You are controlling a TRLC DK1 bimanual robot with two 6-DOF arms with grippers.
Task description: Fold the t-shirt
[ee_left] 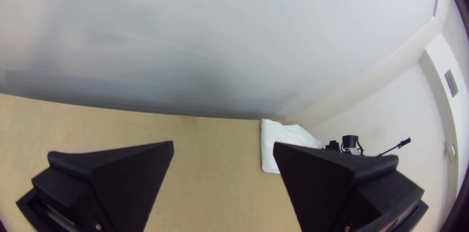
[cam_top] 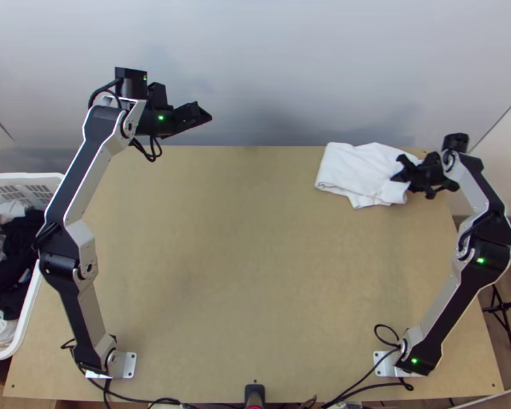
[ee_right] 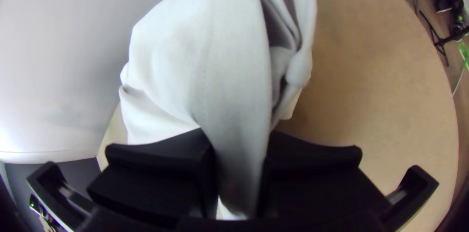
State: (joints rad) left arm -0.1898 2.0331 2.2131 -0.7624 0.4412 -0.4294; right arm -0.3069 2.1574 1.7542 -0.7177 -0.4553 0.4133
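Creases could set if the flat-fingered black right tool (ee_right: 239, 138), gripping a bunched part of the white cloth t-shirt (cam_top: 354, 170) on the pale wooden bench (cam_top: 255, 273), far right, tugs while the matching left tool (ee_left: 223, 146) hangs parted, empty, far left.

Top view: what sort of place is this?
Likely an indoor robot workspace for handling laundry: two robot arms fixed to a wooden table, a white garment on it, and a basket of clothes alongside.
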